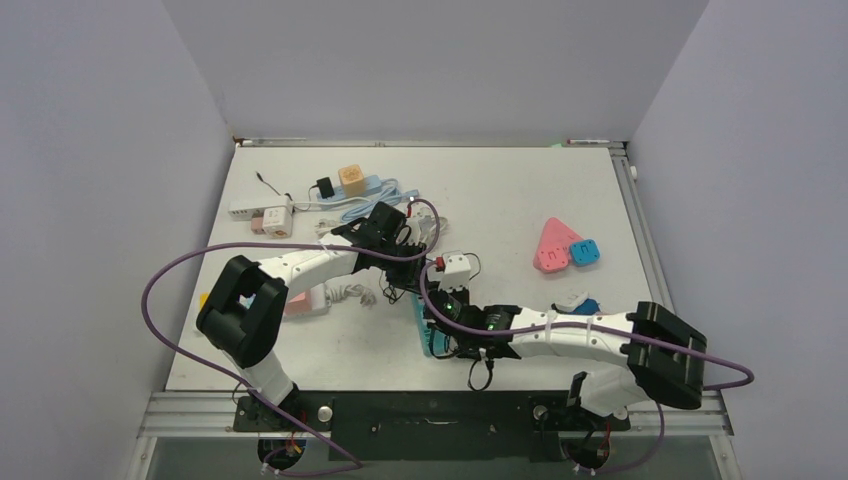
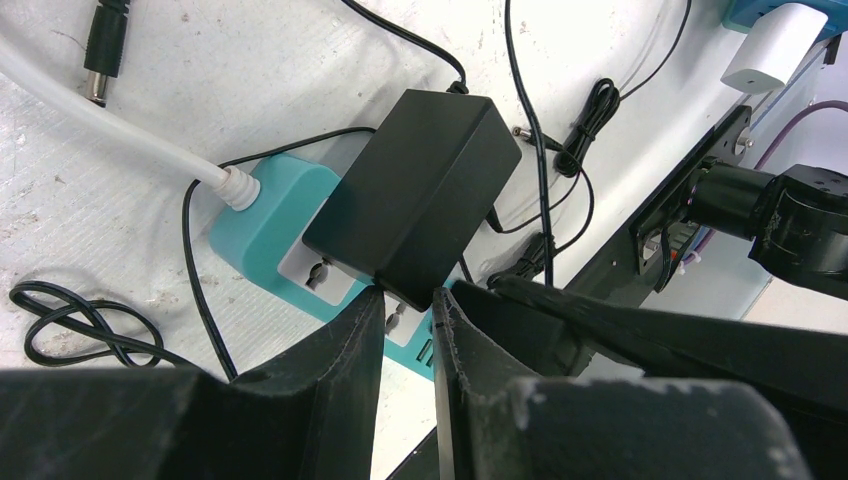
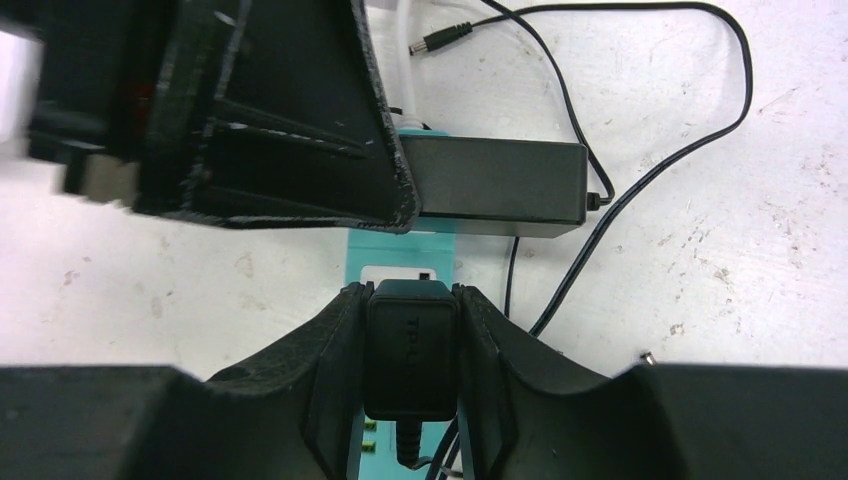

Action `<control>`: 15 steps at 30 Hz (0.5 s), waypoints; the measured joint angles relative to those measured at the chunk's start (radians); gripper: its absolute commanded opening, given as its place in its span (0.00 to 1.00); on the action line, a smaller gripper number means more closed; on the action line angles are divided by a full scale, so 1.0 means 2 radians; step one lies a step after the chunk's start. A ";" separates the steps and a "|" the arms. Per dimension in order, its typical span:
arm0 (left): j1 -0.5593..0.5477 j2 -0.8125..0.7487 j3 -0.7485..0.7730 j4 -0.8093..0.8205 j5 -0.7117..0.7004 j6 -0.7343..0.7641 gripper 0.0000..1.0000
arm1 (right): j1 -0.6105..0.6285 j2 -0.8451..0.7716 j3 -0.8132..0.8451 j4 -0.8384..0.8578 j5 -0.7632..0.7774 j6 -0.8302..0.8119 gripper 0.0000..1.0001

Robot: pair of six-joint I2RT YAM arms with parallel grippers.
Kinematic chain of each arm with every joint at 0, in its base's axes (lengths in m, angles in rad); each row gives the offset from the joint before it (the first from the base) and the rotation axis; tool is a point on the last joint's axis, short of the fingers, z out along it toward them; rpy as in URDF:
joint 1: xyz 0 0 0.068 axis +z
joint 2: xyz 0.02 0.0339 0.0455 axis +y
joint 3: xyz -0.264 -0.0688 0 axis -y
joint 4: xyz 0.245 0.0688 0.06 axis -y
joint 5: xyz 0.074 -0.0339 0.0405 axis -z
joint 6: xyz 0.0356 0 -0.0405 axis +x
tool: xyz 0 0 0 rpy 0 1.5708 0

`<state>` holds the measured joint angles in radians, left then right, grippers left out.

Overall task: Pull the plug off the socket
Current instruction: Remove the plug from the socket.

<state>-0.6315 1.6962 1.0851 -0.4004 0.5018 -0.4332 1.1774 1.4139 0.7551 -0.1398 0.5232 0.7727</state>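
A teal power strip, the socket, lies on the white table between the two arms. My right gripper is shut on a small black plug pulled free of the strip, one finger against each side of it. A large black adapter sits plugged into the same strip, further along. My left gripper is shut, its tips down at the strip right by the near corner of that adapter, and nothing is clamped between them. From above, both grippers meet over the strip.
Thin black cables and a white cord lie loose around the strip. A white charger sits nearby. A pink triangular strip and blue adapter lie to the right; more strips and a yellow cube stand at the back left.
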 measured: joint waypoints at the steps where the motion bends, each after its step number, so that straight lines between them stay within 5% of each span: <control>1: 0.000 0.000 0.000 0.000 0.000 0.000 0.18 | 0.002 -0.008 0.000 -0.003 0.000 0.000 0.05; 15: -0.001 -0.002 0.000 0.000 -0.005 0.001 0.20 | 0.027 -0.146 0.004 -0.056 0.024 0.005 0.05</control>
<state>-0.6338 1.6917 1.0847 -0.4011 0.4923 -0.4320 1.2312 1.1221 0.7635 -0.2516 0.5713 0.7818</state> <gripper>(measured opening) 0.198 0.318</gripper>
